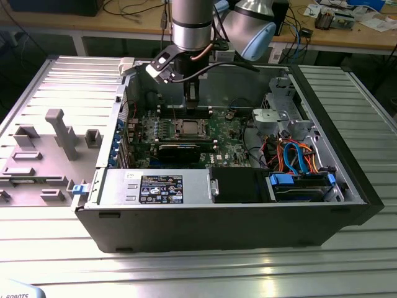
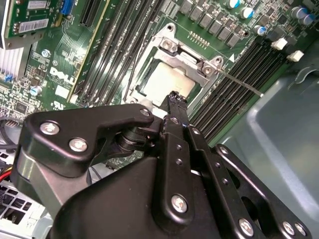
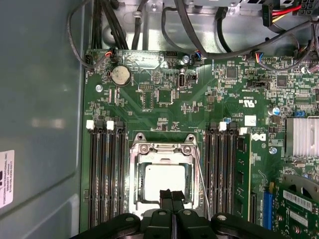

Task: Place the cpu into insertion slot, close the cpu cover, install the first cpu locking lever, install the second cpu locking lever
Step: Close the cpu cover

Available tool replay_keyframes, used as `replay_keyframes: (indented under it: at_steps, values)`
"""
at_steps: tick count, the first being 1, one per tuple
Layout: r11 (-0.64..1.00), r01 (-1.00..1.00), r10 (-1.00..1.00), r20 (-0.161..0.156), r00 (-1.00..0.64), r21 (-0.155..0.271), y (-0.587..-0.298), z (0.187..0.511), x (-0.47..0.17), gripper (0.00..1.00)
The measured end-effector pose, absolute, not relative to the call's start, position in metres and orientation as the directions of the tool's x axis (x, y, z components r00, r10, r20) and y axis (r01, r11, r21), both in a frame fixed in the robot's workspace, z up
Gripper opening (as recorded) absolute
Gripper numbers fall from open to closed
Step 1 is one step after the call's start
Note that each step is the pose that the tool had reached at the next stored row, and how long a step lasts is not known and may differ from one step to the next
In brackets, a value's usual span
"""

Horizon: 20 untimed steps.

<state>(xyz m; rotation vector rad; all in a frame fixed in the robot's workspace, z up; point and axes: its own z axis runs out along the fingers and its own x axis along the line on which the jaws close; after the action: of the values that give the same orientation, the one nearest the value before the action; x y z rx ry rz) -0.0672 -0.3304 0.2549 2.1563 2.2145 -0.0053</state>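
Exterior view: pincer (image 1: 192,113) inside case (image 1: 217,220) on ribbed table (image 1: 186,273).

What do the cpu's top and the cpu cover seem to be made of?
The cpu: likely metal on top, matt pale grey, evenly dull. The cpu cover: probably bare steel, silvery and shiny, with glints on its edges.

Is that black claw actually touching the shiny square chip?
Cannot tell: in the first wrist view the gripper overlaps the cpu, hiding any gap or contact.
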Motion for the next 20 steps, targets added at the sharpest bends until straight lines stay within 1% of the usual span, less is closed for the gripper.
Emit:
replay_keyframes:
  at_steps: [20]
  values:
    - [0.027,0.999,0.999,-0.039,-0.026,0.033,-0.3313,0.2516,-0.0744,0.12]
